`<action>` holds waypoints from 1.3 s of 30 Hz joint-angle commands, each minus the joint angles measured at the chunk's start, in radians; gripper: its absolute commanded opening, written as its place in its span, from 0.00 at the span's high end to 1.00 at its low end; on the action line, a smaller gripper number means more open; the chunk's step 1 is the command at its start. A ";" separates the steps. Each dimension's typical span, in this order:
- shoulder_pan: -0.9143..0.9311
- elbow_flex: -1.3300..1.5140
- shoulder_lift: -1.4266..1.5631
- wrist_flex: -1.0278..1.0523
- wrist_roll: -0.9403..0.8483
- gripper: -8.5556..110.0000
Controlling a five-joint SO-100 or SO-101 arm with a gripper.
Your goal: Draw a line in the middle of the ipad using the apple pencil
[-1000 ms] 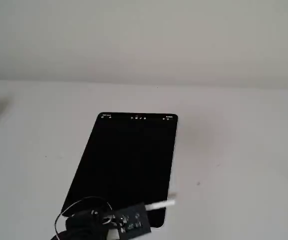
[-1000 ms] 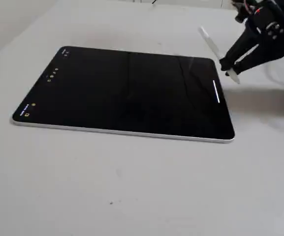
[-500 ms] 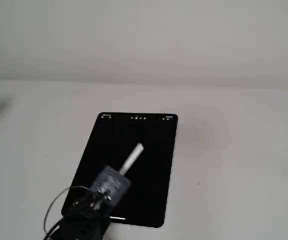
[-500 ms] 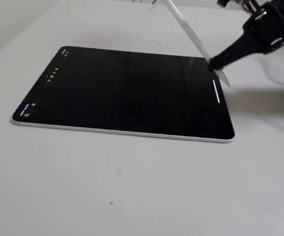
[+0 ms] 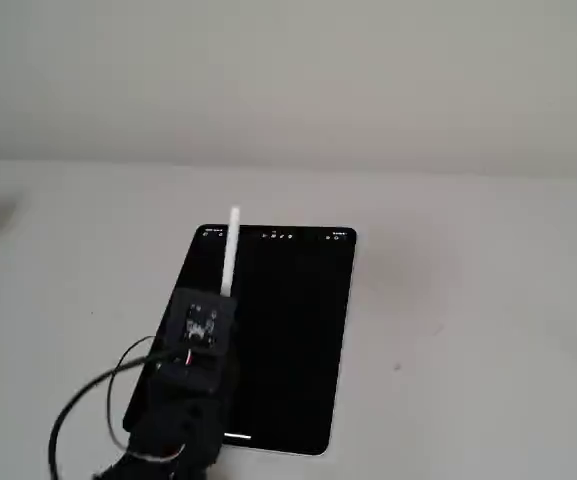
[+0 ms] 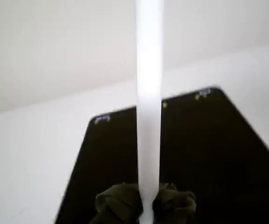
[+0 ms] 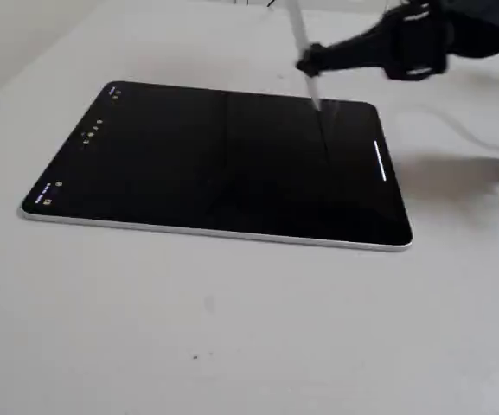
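The ipad (image 5: pixel 293 340) (image 7: pixel 206 164) (image 6: pixel 209 154) lies flat on the white table, its screen black. My gripper (image 5: pixel 224 300) (image 7: pixel 306 62) (image 6: pixel 146 207) is shut on the apple pencil (image 5: pixel 231 250) (image 7: pixel 301 39) (image 6: pixel 149 102), a slim white stick held nearly upright. In a fixed view the pencil's tip (image 7: pixel 317 105) sits at the screen's far long edge; I cannot tell whether it touches the glass. The dark fingers (image 6: pixel 118 203) clamp the pencil from both sides. No drawn line shows on the screen.
A short white bar (image 7: pixel 380 162) (image 5: pixel 236 436) glows near one short side of the screen, and tiny icons (image 7: pixel 92 132) (image 5: pixel 278 236) line the opposite short side. A black cable (image 5: pixel 78 420) loops from the arm. A pale wall (image 5: pixel 288 80) rises behind the table.
The arm swung from the tablet's corner near the white bar across to its long edge. The pencil rose from a slant to nearly upright, still gripped.
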 commanded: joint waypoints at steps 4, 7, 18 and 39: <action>0.031 -0.356 -0.584 -0.459 -0.061 0.93; 0.026 -0.465 -0.676 -0.445 -0.080 0.93; 0.032 -0.773 -0.911 -0.402 -0.121 0.93; 0.023 -0.968 -1.066 -0.318 -0.164 0.93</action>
